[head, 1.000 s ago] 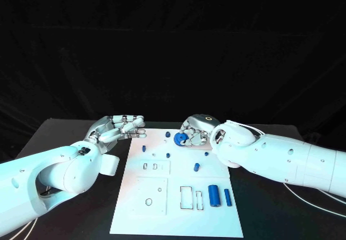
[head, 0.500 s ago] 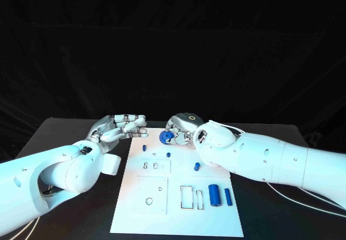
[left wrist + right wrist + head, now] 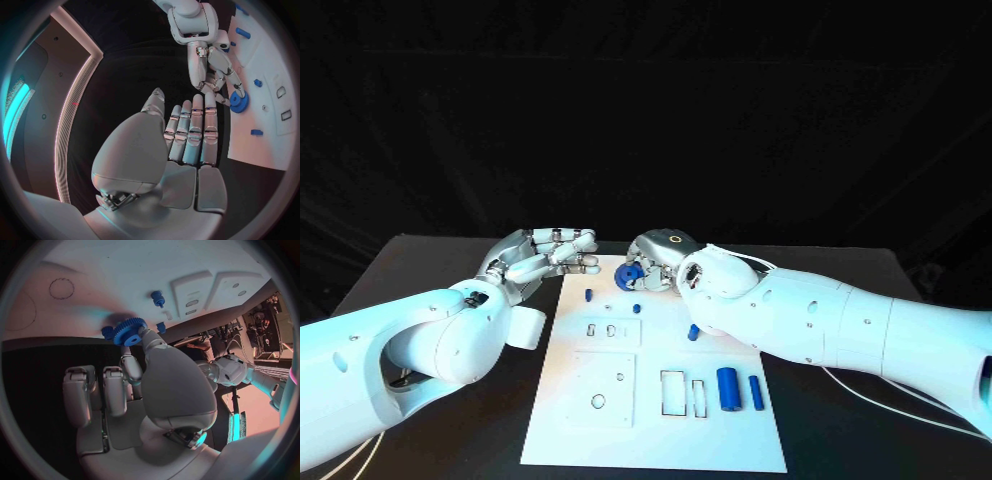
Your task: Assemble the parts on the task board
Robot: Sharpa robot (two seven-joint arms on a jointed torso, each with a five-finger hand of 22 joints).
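The right hand (image 3: 661, 262) has carried the blue gear (image 3: 629, 274) leftward, fingers (image 3: 129, 366) half hiding it.

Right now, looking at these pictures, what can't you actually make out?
- Head view: the right arm covers the task board edge beneath it.
- Head view: the right hand holds the blue gear, but its teeth are too small to see.
- Right wrist view: whether the gear touches the board is unclear.
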